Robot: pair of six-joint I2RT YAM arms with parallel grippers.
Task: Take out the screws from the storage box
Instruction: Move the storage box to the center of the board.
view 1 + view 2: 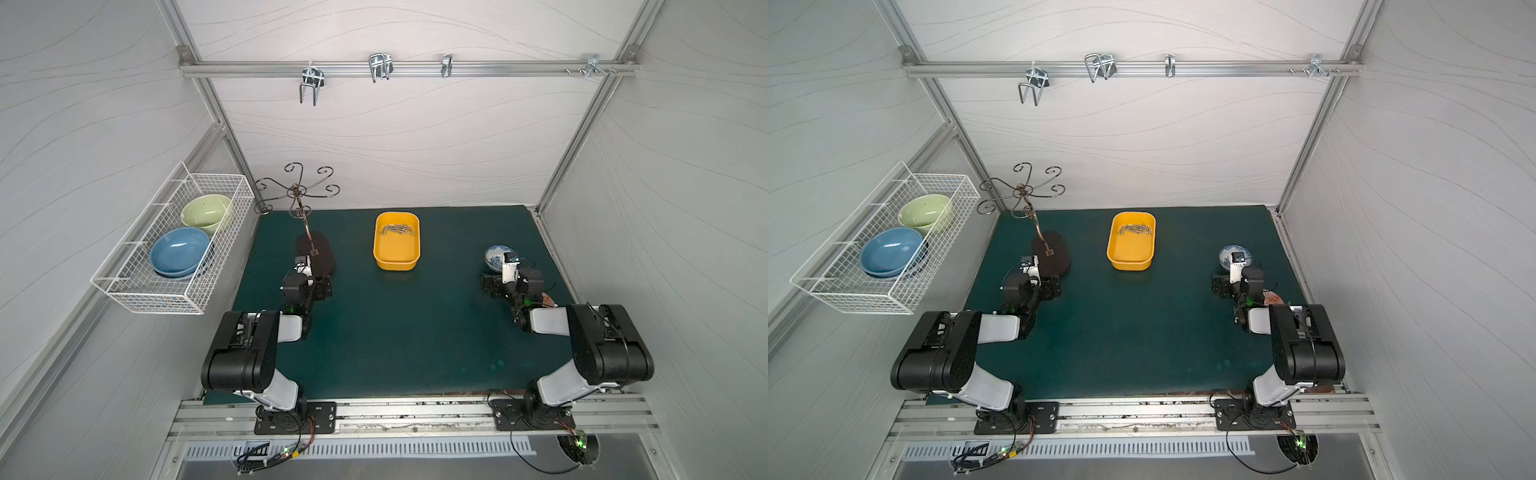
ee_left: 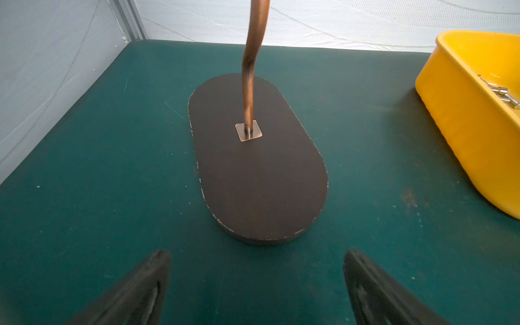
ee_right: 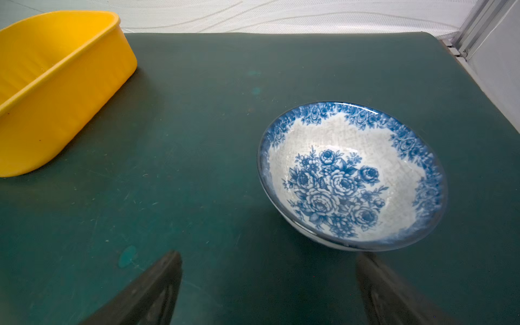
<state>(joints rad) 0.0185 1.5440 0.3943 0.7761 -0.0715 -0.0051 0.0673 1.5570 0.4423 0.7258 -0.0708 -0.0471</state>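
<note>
The yellow storage box (image 1: 397,255) (image 1: 1130,254) sits on the green mat toward the back middle in both top views. The screws (image 1: 399,230) (image 1: 1136,229) lie heaped at its far end. In the left wrist view the storage box (image 2: 464,135) shows at one edge with a few screws (image 2: 503,94) inside. The right wrist view shows only the storage box wall (image 3: 56,92); the screws are hidden there. My left gripper (image 1: 321,286) (image 1: 1050,289) (image 2: 257,254) hangs open and empty over the mat, left of the box. My right gripper (image 1: 492,286) (image 1: 1223,286) (image 3: 270,255) is open and empty to the right.
A dark oval stand base (image 1: 316,253) (image 2: 259,174) with a copper hook tree stands just ahead of the left gripper. A blue-and-white bowl (image 1: 496,254) (image 3: 351,174) sits just ahead of the right gripper. A white wire basket (image 1: 166,249) with bowls hangs on the left wall.
</note>
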